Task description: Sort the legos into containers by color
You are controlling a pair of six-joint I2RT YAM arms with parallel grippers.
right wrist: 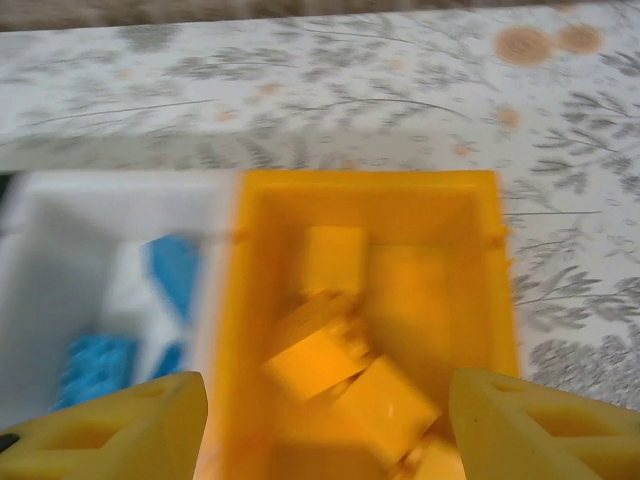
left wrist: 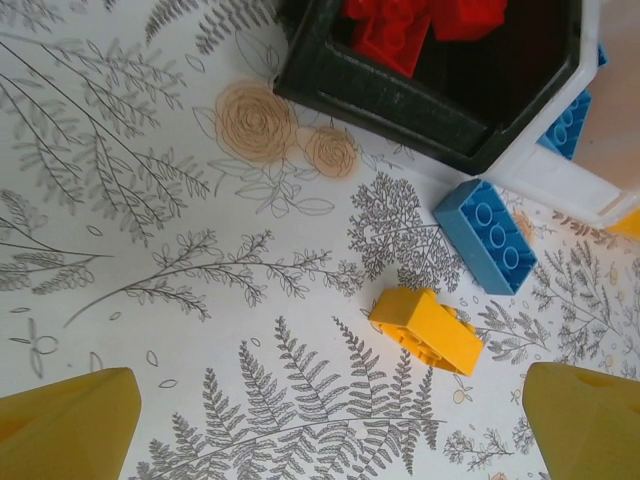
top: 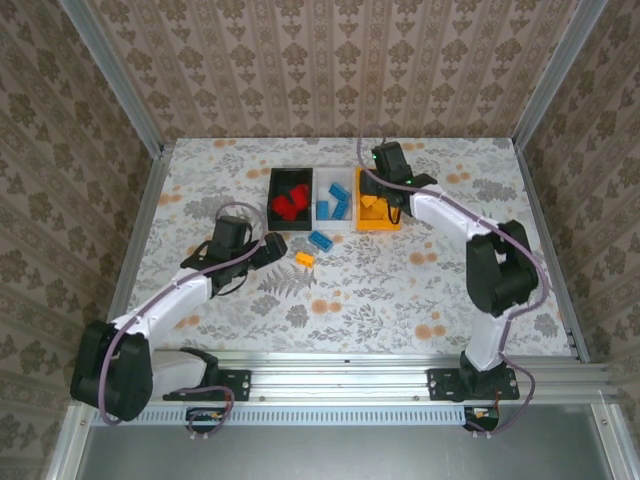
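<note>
Yellow lego [left wrist: 427, 329], long axis diagonal

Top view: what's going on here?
Sorting is nearly done: red bricks lie in the black bin, blue ones in the white bin. The right claw hangs open over the orange-yellow bin of yellow bricks. One blue brick and one yellow brick lie loose on the table, with the open left claw hovering near the yellow one.

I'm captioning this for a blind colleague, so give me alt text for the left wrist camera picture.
An orange-yellow lego and a blue lego lie loose on the floral table, ahead of the open left gripper. Beyond them, a black bin holds red legos, beside a white bin.
</note>
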